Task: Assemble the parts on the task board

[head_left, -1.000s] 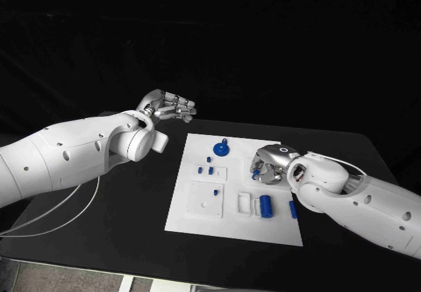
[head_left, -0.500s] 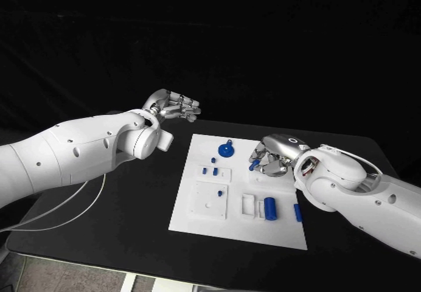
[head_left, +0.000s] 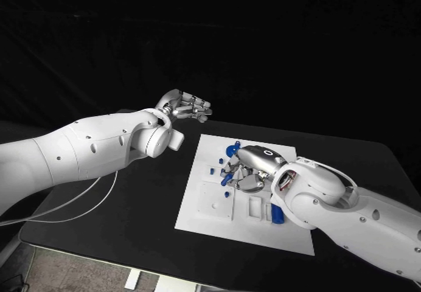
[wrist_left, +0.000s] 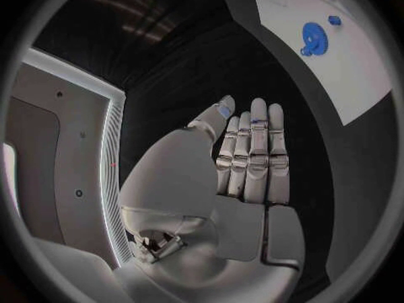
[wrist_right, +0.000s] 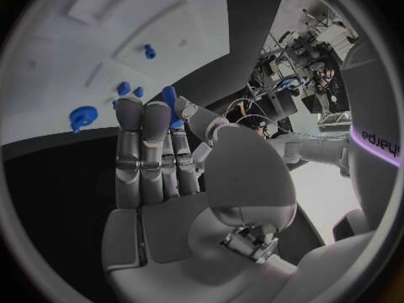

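Small blue part (head_left: 227, 178) pinched in right robot hand (head_left: 248, 169) fingertips — above task board (head_left: 210, 216); left robot hand (head_left: 186, 107) empty, fingers loosely curled.

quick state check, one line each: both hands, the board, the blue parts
left hand: holds nothing, raised beyond the board's far left corner
right hand: over the board, pinches a blue peg
task board: flat on the table
blue gear: lies at the board's far end
blue cylinder: lies at the board's right side, partly hidden

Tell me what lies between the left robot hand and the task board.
Bare black table, as the head view shows. The left robot hand hangs open beyond the task board's far corner, holding nothing.
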Robot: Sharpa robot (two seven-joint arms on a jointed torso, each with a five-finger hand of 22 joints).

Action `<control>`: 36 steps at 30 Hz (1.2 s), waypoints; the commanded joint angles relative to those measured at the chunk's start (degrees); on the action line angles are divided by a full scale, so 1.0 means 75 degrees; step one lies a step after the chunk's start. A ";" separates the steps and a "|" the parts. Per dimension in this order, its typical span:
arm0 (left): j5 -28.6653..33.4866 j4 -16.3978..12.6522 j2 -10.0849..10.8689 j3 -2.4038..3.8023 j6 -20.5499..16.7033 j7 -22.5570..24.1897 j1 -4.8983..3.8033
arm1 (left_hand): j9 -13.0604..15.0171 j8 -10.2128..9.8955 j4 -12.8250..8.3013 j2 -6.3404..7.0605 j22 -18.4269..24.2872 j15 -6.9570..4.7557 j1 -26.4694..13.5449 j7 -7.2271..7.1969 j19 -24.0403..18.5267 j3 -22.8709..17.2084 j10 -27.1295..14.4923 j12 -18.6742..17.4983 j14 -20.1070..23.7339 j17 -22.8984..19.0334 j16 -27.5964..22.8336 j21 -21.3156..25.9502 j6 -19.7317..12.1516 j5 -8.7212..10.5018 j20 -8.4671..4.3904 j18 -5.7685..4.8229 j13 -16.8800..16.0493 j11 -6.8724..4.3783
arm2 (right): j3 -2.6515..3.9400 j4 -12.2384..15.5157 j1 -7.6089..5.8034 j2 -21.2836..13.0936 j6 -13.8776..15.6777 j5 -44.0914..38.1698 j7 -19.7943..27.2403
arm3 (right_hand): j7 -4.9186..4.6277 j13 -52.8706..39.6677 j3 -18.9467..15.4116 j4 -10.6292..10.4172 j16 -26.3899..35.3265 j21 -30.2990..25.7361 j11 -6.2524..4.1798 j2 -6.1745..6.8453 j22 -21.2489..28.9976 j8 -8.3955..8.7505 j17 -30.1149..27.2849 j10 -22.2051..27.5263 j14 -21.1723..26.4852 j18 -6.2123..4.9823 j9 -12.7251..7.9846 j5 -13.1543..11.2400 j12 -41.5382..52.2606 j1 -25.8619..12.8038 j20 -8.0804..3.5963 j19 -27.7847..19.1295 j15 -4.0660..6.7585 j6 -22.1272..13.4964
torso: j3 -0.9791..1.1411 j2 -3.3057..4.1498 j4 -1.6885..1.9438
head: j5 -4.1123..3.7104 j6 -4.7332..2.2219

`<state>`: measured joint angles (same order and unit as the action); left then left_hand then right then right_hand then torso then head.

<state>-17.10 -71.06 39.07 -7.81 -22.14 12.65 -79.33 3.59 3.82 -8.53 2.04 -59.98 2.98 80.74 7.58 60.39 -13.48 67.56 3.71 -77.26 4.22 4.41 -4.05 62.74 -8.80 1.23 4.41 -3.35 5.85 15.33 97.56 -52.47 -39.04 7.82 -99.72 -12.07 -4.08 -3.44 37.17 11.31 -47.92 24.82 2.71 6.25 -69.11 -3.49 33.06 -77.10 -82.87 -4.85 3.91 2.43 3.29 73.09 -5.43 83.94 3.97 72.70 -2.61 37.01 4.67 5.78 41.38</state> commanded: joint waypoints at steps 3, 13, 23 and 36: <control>0.0048 0.0014 -0.0075 -0.0004 0.0092 0.0050 -0.0020 | 0.0010 -0.0011 0.0041 -0.0036 -0.0023 -0.0020 0.0021 0.0007 -0.0026 -0.0008 -0.0021 -0.0015 0.0044 -0.0006 -0.0041 0.0016 -0.0001 -0.0023 0.0045 -0.0012 0.0002 0.0004 | -0.0302 0.0014 0.0004 0.0241 0.0069 -0.0531 0.0245 | -0.0030 -0.0013 -0.0022 0.0035 0.0055 -0.0056 -0.0257 -0.0071 -0.0021 -0.0026 0.0017 -0.0305 -0.0014 -0.0147 0.0004 0.0043 0.0017 -0.0007 -0.0041 0.0268 0.0046 0.0028 | -0.0008 0.0017 0.0004 | 0.0104 0.0007; 0.0049 -0.0005 -0.0143 -0.0012 0.0124 0.0049 -0.0020 | 0.0010 -0.0011 0.0041 -0.0036 -0.0023 -0.0020 0.0021 0.0007 -0.0026 -0.0008 -0.0021 -0.0015 0.0044 -0.0006 -0.0041 0.0016 -0.0001 -0.0023 0.0045 -0.0012 0.0002 0.0004 | -0.0776 -0.0168 0.0006 0.0488 0.0044 -0.1027 0.0288 | -0.0030 -0.0014 -0.0023 0.0053 0.0058 -0.0054 -0.0257 -0.0075 -0.0036 -0.0026 0.0020 -0.0306 -0.0017 -0.0146 0.0004 0.0043 0.0018 -0.0013 -0.0039 0.0272 0.0042 0.0029 | 0.0008 0.0019 -0.0009 | 0.0163 0.0057; 0.0049 -0.0027 -0.0138 -0.0014 0.0142 0.0044 -0.0020 | 0.0010 -0.0011 0.0041 -0.0036 -0.0023 -0.0020 0.0021 0.0007 -0.0026 -0.0008 -0.0021 -0.0015 0.0044 -0.0006 -0.0041 0.0016 -0.0001 -0.0023 0.0045 -0.0012 0.0002 0.0004 | -0.0951 -0.0331 0.0008 0.0563 -0.0029 -0.1375 0.0214 | -0.0027 -0.0015 -0.0003 0.0099 0.0058 -0.0057 -0.0258 -0.0082 -0.0087 -0.0025 0.0036 -0.0315 -0.0019 -0.0145 0.0003 0.0043 0.0019 -0.0029 -0.0039 0.0279 0.0043 0.0040 | 0.0021 0.0022 -0.0009 | 0.0151 0.0100; 0.0049 -0.0035 -0.0133 -0.0015 0.0157 0.0041 -0.0020 | 0.0009 -0.0012 0.0049 -0.0042 -0.0019 -0.0017 0.0003 0.0008 -0.0025 -0.0008 -0.0027 -0.0016 0.0047 -0.0005 -0.0041 0.0020 -0.0015 -0.0025 0.0050 -0.0009 0.0002 0.0006 | -0.1107 -0.0504 0.0010 0.0635 -0.0098 -0.1678 0.0128 | -0.0026 -0.0015 0.0002 0.0108 0.0058 -0.0061 -0.0259 -0.0080 -0.0102 -0.0026 0.0040 -0.0320 -0.0021 -0.0144 0.0004 0.0043 0.0019 -0.0035 -0.0037 0.0280 0.0041 0.0043 | 0.0011 0.0022 -0.0004 | 0.0149 0.0147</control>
<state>-17.09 -71.15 38.15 -7.97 -21.69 12.64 -79.33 3.60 3.82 -8.53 2.04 -60.07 2.98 80.74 7.58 60.39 -13.48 67.56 3.71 -77.26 4.22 4.41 -4.05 62.74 -8.80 1.23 4.41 -3.35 5.85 7.05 93.85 -52.44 -34.38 7.90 -110.27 -10.90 -4.30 -3.48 37.08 11.88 -47.64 24.61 2.83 6.01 -69.83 -3.38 33.27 -77.21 -83.00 -5.19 3.89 2.66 3.03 72.86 -5.41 83.94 3.84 72.52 -2.48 37.17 4.59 6.90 42.41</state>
